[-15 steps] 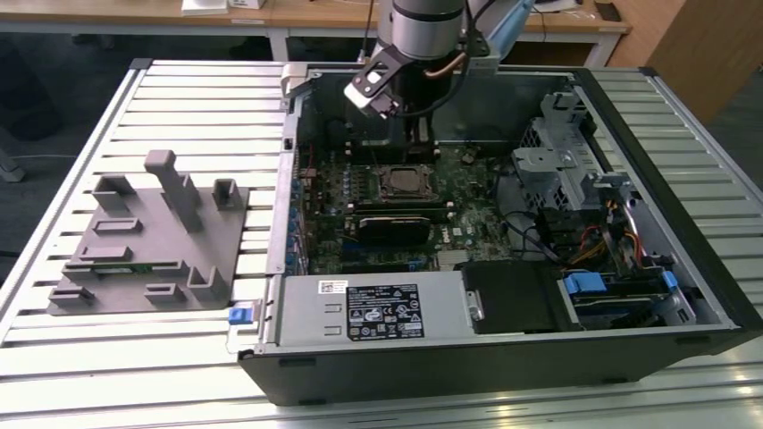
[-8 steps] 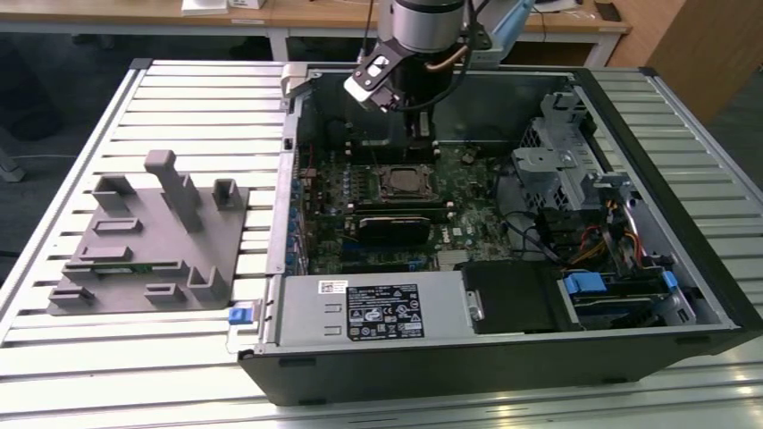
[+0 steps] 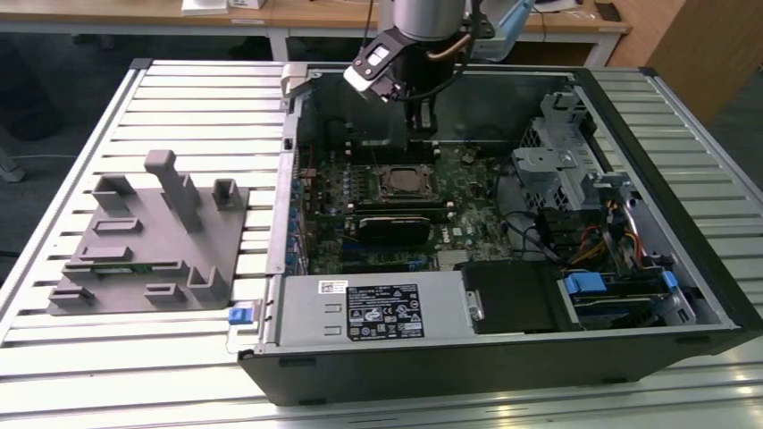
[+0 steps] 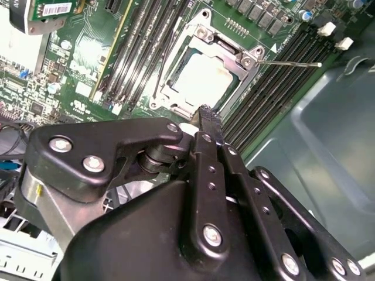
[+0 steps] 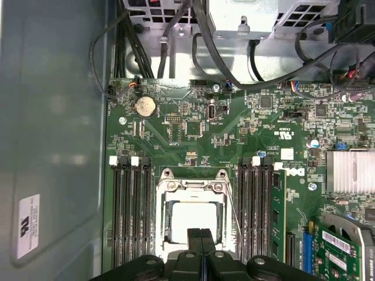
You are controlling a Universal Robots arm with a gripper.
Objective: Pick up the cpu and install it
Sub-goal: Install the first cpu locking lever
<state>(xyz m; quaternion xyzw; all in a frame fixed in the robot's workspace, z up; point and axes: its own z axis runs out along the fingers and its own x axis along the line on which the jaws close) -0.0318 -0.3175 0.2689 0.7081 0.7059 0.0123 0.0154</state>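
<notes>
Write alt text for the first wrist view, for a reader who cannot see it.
The gripper, shut and empty, hovers over the silvery cpu, which lies in its metal-framed socket. Around it spreads the green motherboard, with black memory slots on both sides of the socket.

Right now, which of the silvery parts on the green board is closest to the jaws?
The flat square cpu lying in the socket frame, right by the gripper's jaws; round battery and ribbed heatsink sit farther off.

Robotics lab or workshop: open computer case on slatted metal table, desks behind.
</notes>
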